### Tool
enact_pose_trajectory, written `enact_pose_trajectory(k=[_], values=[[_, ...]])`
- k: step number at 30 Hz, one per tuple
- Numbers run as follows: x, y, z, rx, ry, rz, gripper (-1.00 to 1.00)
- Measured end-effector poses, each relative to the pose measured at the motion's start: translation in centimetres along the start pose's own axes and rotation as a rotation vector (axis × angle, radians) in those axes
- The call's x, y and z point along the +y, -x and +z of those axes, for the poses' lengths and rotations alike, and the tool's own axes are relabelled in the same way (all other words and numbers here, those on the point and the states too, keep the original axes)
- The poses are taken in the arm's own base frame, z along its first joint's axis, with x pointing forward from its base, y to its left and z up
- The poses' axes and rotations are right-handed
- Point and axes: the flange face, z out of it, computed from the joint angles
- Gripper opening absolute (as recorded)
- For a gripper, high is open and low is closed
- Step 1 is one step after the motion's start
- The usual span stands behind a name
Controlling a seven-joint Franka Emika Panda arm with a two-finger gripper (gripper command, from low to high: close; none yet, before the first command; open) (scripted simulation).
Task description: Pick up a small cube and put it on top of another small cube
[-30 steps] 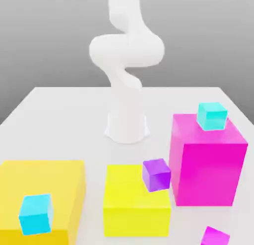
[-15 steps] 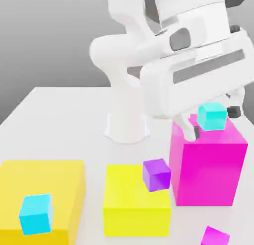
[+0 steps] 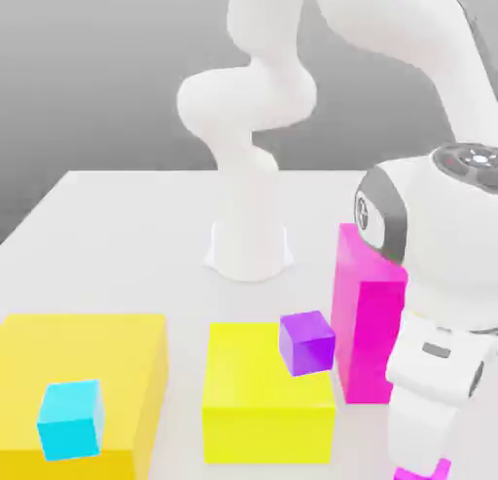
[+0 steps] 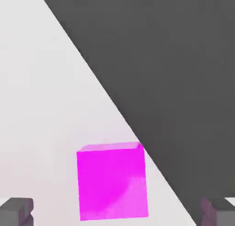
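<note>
Now we hang over the small cube (image 4: 112,181), which sits on the worktop (image 4: 41,129) close beside its edge. Our fingers (image 4: 17,210) are spread wide, one on each side of the cube, not touching it, likely so we can drop straight around it. The worktop's edge runs just past the cube, leaving little room there; the inner side lies open.
</note>
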Motion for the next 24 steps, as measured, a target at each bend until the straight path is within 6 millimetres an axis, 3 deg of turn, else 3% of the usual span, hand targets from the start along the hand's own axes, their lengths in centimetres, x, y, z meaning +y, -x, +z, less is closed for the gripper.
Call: enact_pose_trajectory(k=[3,4,11,15,19,24], values=[[-0.1,0.0,4.6,-0.004,0.011,-0.015,0.00],[-0.1,0.1,5.8,-0.005,0.011,-0.016,-1.00],[-0.2,0.2,5.6,-0.005,0.012,-0.023,-1.00],[0.4,0.0,0.4,-0.006,0.011,-0.015,-1.00],[10.0,-0.7,-5.1,0.000,0.009,0.017,-1.00],[22.1,1.7,-10.5,0.001,0.009,0.064,-1.00]])
